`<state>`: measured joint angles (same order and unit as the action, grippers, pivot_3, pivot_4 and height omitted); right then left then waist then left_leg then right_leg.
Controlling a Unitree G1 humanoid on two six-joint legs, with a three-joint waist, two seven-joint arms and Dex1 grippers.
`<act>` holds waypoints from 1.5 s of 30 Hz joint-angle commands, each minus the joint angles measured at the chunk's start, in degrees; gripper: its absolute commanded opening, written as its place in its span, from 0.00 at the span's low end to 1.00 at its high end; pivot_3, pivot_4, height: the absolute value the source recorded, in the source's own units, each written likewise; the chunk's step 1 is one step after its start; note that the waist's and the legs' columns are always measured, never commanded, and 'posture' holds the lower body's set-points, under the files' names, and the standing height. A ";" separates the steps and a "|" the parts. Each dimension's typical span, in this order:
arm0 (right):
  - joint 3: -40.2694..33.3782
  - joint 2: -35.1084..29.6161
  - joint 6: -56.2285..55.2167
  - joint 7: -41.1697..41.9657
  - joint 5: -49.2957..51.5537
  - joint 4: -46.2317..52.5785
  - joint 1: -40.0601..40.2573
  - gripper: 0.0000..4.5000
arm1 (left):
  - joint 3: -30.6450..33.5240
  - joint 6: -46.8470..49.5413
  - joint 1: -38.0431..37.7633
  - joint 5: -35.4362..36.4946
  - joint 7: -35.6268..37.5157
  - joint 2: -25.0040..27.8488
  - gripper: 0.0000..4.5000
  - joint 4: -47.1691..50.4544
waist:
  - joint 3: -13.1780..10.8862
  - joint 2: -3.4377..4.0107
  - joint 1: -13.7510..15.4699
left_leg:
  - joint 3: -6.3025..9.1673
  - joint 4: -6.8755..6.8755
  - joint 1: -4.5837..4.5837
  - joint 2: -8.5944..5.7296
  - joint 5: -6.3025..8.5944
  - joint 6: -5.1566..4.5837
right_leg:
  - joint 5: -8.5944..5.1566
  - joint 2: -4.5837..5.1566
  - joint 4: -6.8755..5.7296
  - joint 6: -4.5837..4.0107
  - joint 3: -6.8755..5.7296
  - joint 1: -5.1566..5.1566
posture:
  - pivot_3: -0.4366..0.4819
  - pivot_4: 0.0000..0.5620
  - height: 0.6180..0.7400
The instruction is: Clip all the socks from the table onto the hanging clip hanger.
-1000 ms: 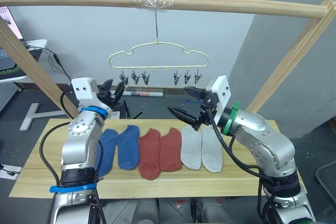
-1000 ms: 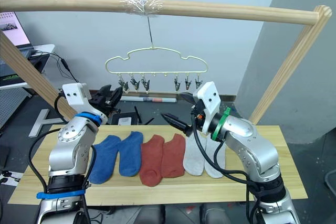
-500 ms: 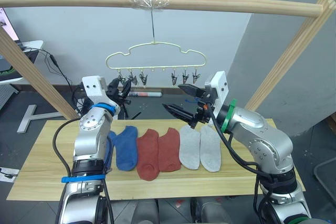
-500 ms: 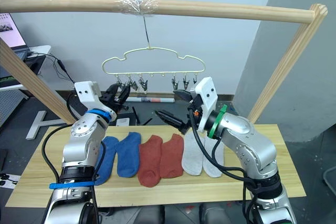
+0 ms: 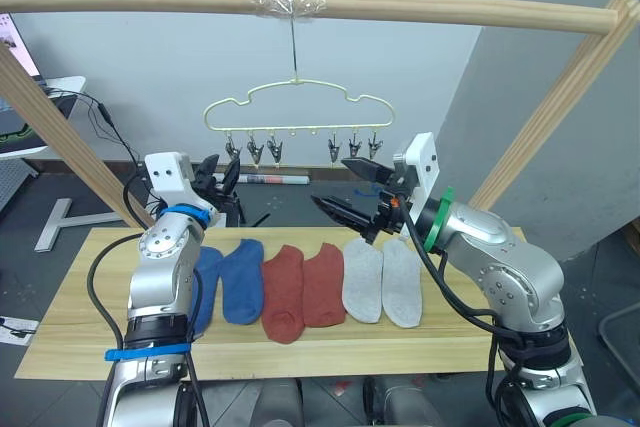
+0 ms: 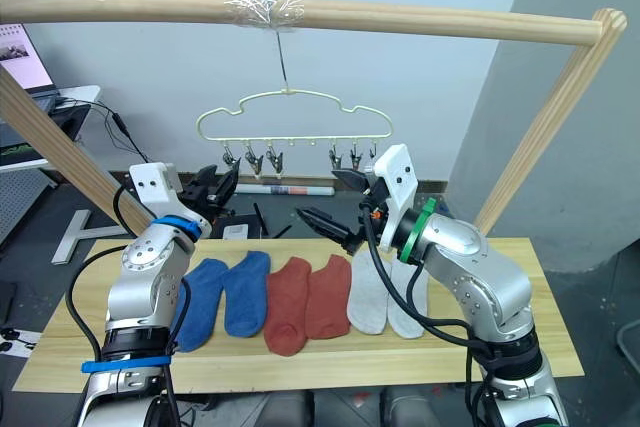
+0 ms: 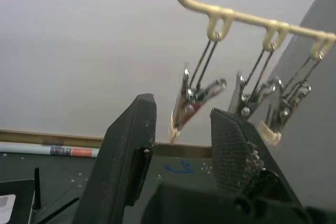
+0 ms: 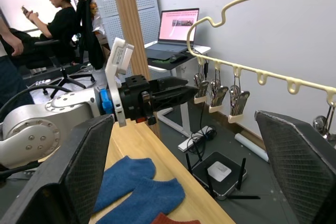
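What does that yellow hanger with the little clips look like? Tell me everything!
The clip hanger is thin pale yellow wire with a wavy, cloud-like top. Its hook goes straight up to a taped spot on the wooden pole, so it hangs level above the far edge of the table. Six small dark metal clips dangle under its straight bottom bar, three toward each end, with bare loops in the middle. Every clip hangs free, with no sock in it. The left gripper sits just below the leftmost clips, not touching them.

Both arms raised, left hand (image 5: 218, 175) and right hand (image 5: 343, 190) open, empty.
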<state>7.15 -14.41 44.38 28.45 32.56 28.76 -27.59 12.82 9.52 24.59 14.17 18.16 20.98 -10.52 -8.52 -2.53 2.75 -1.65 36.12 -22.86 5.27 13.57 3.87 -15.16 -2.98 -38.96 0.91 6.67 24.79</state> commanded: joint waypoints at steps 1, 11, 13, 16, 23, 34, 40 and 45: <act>-1.65 -0.07 -0.28 -0.23 1.51 1.52 -1.40 1.00 | -0.05 -2.51 2.62 -0.41 0.26 -0.06 0.43 -1.31 | 0.00 0.00 -0.01 | 0.00 0.00 0.00 0.00 0.00 0.00 | 0.00 0.00 0.00 0.00 0.00 0.00 | 0.65 0.28 1.00; -2.80 -0.61 -0.04 -0.53 1.91 1.13 -2.00 1.00 | -0.45 -5.88 6.18 -0.66 2.08 -0.26 0.43 -6.75 | 0.00 0.00 -0.03 | -0.01 -0.03 -0.07 0.00 0.00 0.00 | 0.01 0.00 0.02 -0.03 0.01 0.08 | 0.64 0.28 1.00; -2.78 -0.56 -0.11 -0.58 1.81 1.03 -2.04 1.00 | -0.58 -5.98 6.22 -0.72 2.30 -0.46 0.43 -6.94 | 0.00 0.00 -0.04 | -0.01 -0.03 -0.06 0.00 0.00 0.00 | 0.01 0.00 0.01 -0.02 0.01 0.09 | 0.64 0.28 1.00; -2.84 -0.53 -0.06 -0.66 1.88 1.05 -2.10 1.00 | -0.70 -5.73 6.12 -0.62 2.63 -0.78 0.43 -6.70 | 0.00 0.00 -0.04 | -0.01 -0.03 -0.07 0.00 0.00 0.00 | 0.00 0.00 0.01 -0.02 0.02 0.08 | 0.64 0.28 1.00; -3.03 -0.85 -0.14 -0.81 2.14 0.92 -2.32 1.00 | -0.97 -5.42 5.20 -0.59 2.52 -1.10 0.43 -5.23 | 0.00 0.00 -0.05 | -0.01 -0.03 -0.07 0.00 0.00 0.00 | 0.00 0.00 0.01 -0.02 0.01 0.09 | 0.64 0.28 1.00; -3.12 -1.01 -0.44 -0.71 2.10 0.56 -2.36 1.00 | -0.94 -7.12 6.80 -1.94 1.50 -0.23 0.43 -7.25 | 0.00 0.00 -0.04 | -0.01 -0.03 -0.07 0.00 0.00 0.00 | 0.00 0.00 0.01 -0.01 0.01 0.09 | 0.64 0.28 1.00; -3.18 -0.99 -0.51 -0.70 2.15 0.45 -2.26 1.00 | -1.05 -8.34 7.52 -2.54 1.43 -0.08 0.40 -8.72 | 0.00 0.00 -0.04 | -0.01 -0.03 -0.07 0.00 0.00 0.00 | 0.00 0.00 0.01 -0.01 0.01 0.09 | 0.64 0.29 1.00; -3.25 -1.01 -0.54 -0.74 2.17 0.42 -2.11 1.00 | -0.84 -8.65 7.73 -2.03 1.85 -0.25 0.14 -9.04 | 0.00 0.00 -0.04 | -0.01 -0.03 -0.07 0.00 0.00 0.00 | 0.00 0.00 0.01 -0.01 0.01 0.10 | 0.64 0.29 1.00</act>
<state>5.54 -15.26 44.72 27.50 33.45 28.40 -28.73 11.68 2.22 31.10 12.17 19.68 20.14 -20.65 -8.52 -2.53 2.70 -1.66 36.09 -22.94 5.27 13.58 3.87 -15.16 -2.98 -38.95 0.91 6.69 24.88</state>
